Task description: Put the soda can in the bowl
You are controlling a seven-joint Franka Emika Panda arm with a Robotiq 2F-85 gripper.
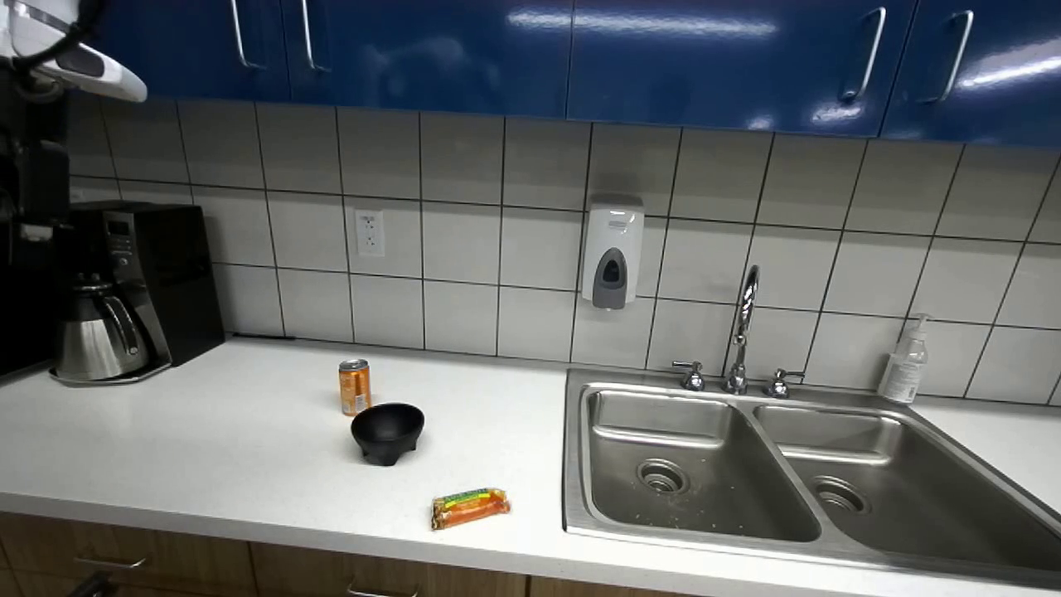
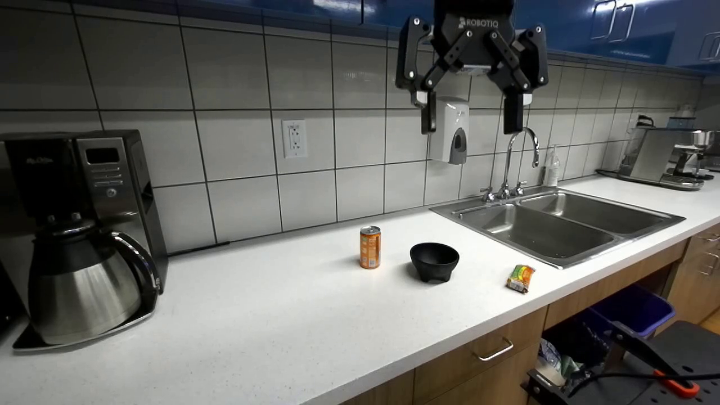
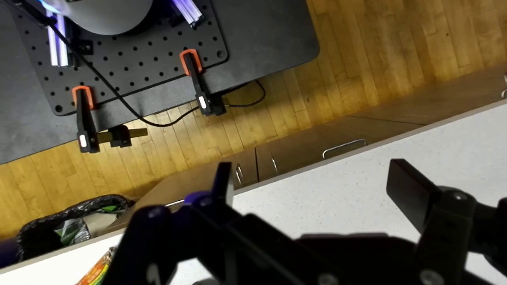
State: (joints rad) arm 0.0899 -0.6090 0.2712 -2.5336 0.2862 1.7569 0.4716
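The orange soda can stands upright on the white counter in both exterior views (image 1: 355, 388) (image 2: 370, 247). The small black bowl (image 1: 388, 433) sits upright beside it, nearer the sink, and also shows in an exterior view (image 2: 434, 262). The can is outside the bowl, with a gap between them. My gripper (image 2: 471, 118) is open and empty, pointing down high above the counter. In the wrist view its fingers (image 3: 313, 184) are wide apart with the counter and cabinet fronts behind them. The can is out of the wrist view; I cannot clearly make out the bowl there.
An orange-and-green snack packet (image 1: 470, 508) lies near the counter's front edge. A steel double sink (image 1: 577, 464) with a faucet (image 1: 742, 332) is on one side, a coffee maker (image 2: 90, 236) on the other. Blue cabinets (image 1: 431, 58) hang above.
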